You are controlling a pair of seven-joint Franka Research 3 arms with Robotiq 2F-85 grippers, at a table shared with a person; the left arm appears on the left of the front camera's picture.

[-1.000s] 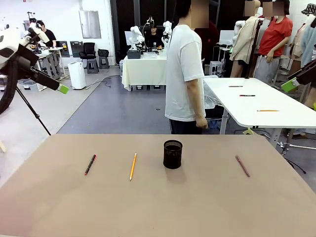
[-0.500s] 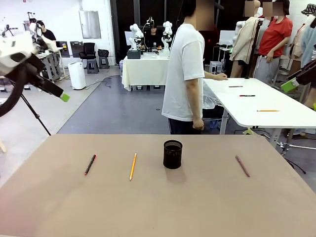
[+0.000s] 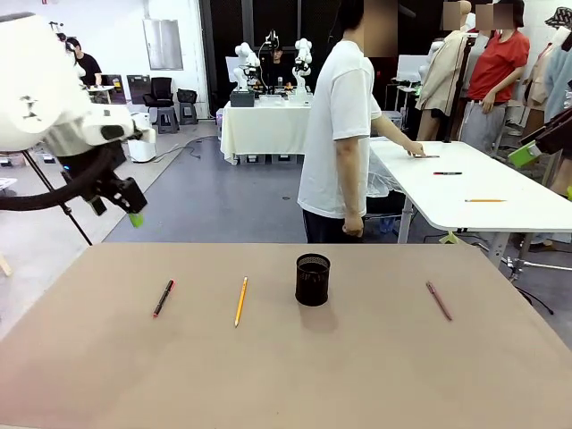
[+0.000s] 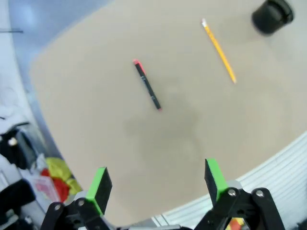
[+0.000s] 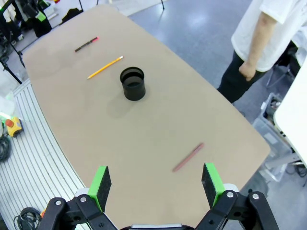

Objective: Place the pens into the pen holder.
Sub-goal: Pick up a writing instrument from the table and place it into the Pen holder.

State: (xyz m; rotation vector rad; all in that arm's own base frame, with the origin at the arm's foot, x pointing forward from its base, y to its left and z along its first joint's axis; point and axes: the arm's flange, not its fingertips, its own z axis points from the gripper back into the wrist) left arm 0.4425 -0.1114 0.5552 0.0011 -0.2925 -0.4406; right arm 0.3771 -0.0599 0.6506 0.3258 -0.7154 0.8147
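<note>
Left pincer [image 4: 157, 184] open; black pen [image 4: 147, 85] ahead, upper centre of frame, long axis steeply diagonal, nearest this arm.

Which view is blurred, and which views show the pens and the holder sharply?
Left wrist view: blurred all over; the black pen, the pencil and the pen holder have smeared edges. Right wrist view: sharp, though the wide lens seems to bend the edge of the table. Front view: sharp on the table, even light, only a faint shadow beside the pen holder.
</note>
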